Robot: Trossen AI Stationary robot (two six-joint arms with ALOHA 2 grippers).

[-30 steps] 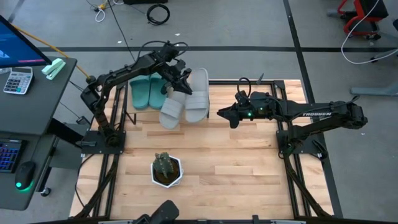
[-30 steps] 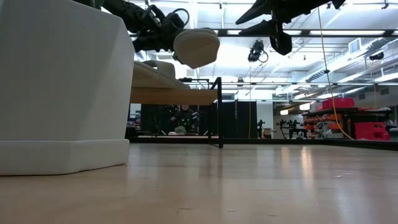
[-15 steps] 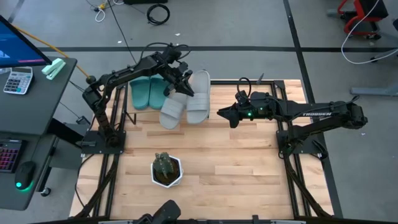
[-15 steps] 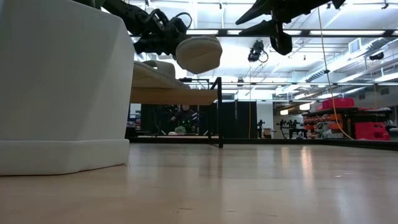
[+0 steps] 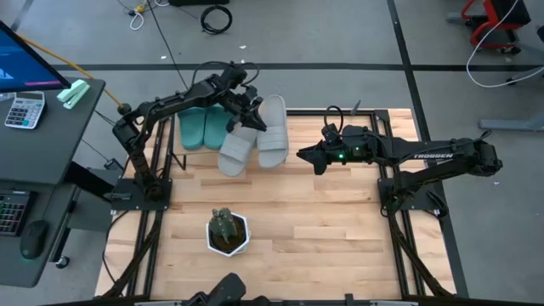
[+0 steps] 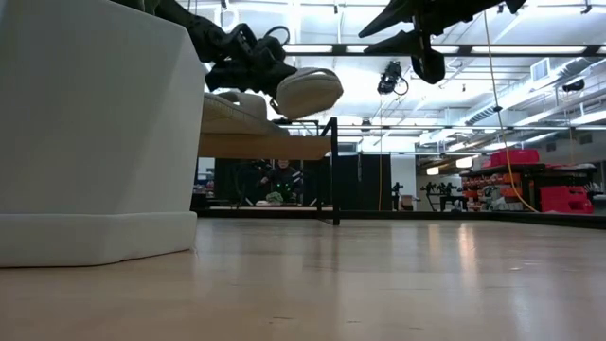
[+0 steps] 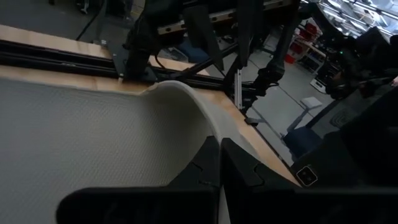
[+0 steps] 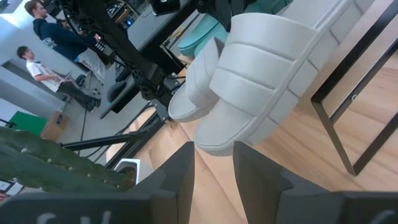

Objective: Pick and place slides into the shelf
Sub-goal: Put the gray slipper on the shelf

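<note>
Left gripper: fingers clamped on a light grey slide held tilted over the shelf front edge beside its mate; likely light, soft, flexible rubber (best pinched at the sole's rim); right gripper waits well apart, slightly parted, empty.

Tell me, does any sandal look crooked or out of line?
Yes. One grey sandal, held by the left hand, sits at an angle with its end sticking out past the shelf edge, while the other grey sandal lies askew on the shelf.
</note>
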